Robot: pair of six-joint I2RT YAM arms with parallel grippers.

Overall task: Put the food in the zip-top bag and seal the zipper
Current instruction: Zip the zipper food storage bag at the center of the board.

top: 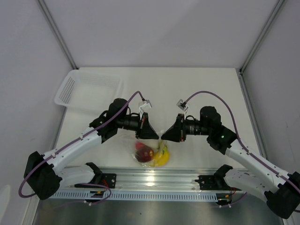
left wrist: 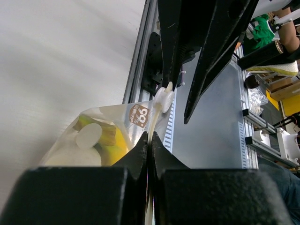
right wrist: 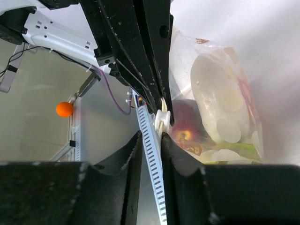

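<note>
Zip-top bag [top: 131,146] lies at the middle of the table's [top: 211,93] near edge, just ahead of the two arm bases, and you can see the food through its clear wall. In the top view the yellow banana bunch [top: 162,157] shows at the bag's right side with red fruit beside it on the left. From the right wrist you get the red apple [right wrist: 185,125] low in the bag and the white radish [right wrist: 218,93] pressed against the plastic next to it. The left wrist view shows pale radish pieces and yellow banana behind the printed wall of the bag [left wrist: 136,115]. Both arms reach in toward each other over the bag's top edge. Your left gripper [top: 154,136] has its jaws together, clamped on the zipper [left wrist: 152,117], whose thin pale strip runs out from between the tips [left wrist: 149,138]. The white slider [left wrist: 164,96] sits on that strip just beyond them. Your right gripper [top: 165,136] faces it closely from the other side. Its jaws stand narrowly apart [right wrist: 152,136], with the slider [right wrist: 162,121] just at their tips and nothing visibly pinched between them. A white mesh basket [top: 86,89] sits at the table's far left corner, well apart from the bag.
</note>
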